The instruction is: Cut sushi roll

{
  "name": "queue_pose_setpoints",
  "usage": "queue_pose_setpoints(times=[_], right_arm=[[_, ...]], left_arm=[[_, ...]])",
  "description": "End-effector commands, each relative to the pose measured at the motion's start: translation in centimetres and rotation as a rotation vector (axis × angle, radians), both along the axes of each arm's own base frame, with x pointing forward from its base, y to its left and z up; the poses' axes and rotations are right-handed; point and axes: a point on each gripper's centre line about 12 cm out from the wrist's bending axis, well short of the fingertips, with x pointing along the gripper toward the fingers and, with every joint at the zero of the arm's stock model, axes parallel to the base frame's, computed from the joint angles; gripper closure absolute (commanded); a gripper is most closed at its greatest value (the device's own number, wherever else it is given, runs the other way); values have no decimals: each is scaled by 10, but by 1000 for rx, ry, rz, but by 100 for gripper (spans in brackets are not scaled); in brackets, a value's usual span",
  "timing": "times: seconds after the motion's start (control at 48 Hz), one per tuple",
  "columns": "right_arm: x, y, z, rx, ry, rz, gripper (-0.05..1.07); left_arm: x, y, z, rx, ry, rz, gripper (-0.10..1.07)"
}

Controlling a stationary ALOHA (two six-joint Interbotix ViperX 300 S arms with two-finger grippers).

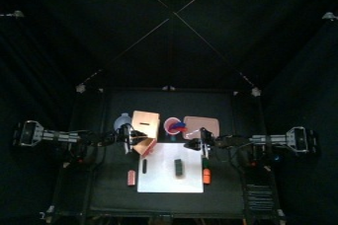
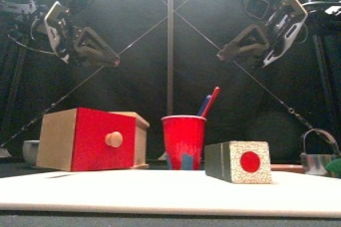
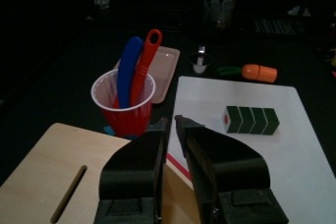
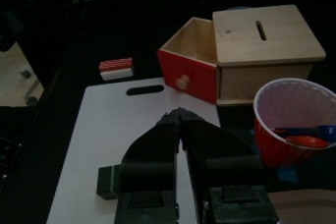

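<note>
Left gripper (image 2: 83,44): raised above table's left side, jaws parted | right gripper (image 2: 253,42): raised above right side, jaws nearly closed, empty

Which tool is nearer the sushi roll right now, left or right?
Right, it seems. The right tool hangs above the edge of the white board, well above and behind the sushi roll. The left tool hangs farther off, over the wooden box.

blk curtains (image 1: 79,32), blk table (image 1: 99,185)
</note>
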Motion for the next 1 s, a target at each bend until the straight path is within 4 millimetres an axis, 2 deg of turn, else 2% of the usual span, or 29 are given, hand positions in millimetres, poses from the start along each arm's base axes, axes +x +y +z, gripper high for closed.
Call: queue_pose_setpoints(times=[0.0,0.438,0.583,0.688,0.812,0.917,0.979], right_arm=[[0,1,9,-4,-31,5,81],[6,-2,20,-42,-36,0,80],[4,-17,17,-168,89,-64,80],[5,-32,25,-282,195,-151,79],[3,-41,32,-392,283,-217,70],[2,-38,30,-479,322,-211,54],[2,-36,28,-518,333,-199,39]], left_arm=[[2,1,4,6,-13,1,38],[5,1,10,25,-27,-6,38],[5,1,11,26,-28,-5,38],[6,2,12,26,-31,-3,38],[6,3,13,25,-34,1,38],[6,5,14,26,-37,8,38],[6,6,14,27,-37,14,38]])
